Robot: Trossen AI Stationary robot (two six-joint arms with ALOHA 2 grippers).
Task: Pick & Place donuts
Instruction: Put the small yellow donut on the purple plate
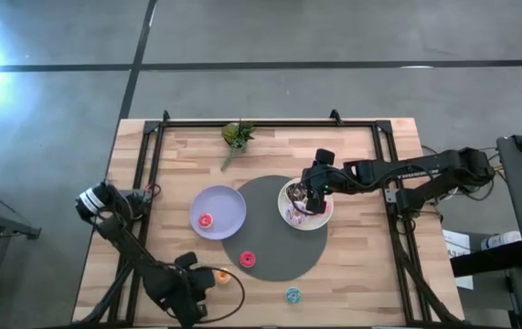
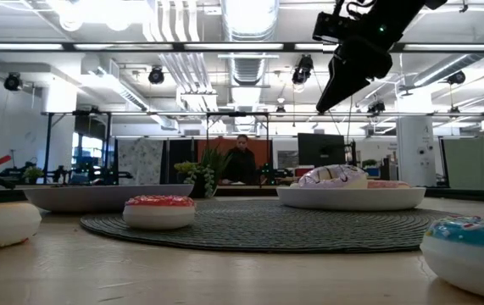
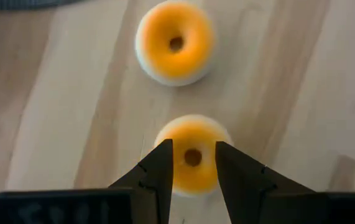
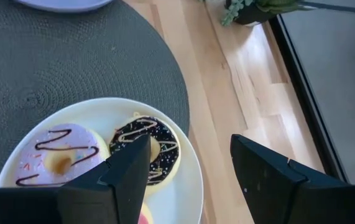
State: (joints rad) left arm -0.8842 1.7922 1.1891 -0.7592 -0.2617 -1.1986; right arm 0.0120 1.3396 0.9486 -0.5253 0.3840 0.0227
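Nearest, at the table's front edge, the left gripper (image 3: 193,163) hangs over an orange donut (image 3: 193,155), its fingers slightly apart on either side of the ring, with a second orange donut (image 3: 175,42) just beyond. Farther back, the right gripper (image 4: 189,158) hovers with its fingers wide apart above the white plate (image 4: 183,193), which holds a pink frosted donut (image 4: 59,155) and a brown donut (image 4: 149,148) on the round gray mat (image 4: 71,68).

Donuts (image 1: 205,220) on plates, mat, table
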